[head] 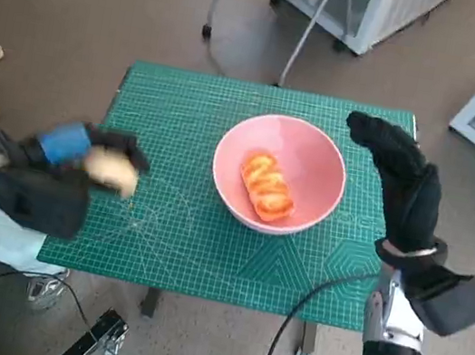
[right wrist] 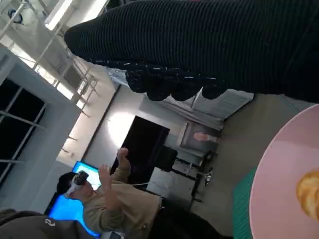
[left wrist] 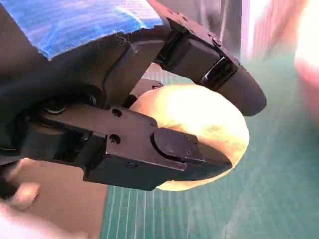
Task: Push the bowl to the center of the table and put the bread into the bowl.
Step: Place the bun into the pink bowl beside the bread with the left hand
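Bread is sitting pinched in the left hand over the table's left side, well apart from the bowl, which is already holding one glazed roll. Right hand is holding nothing, fingers extended, beside the bowl's rim. Carrying the bread over the open half before releasing seems wisest.

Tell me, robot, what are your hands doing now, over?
Left hand holds a pale bread roll over the mat. Right hand open beside the pink bowl. Glazed bread already in bowl. Nothing between roll and bowl.
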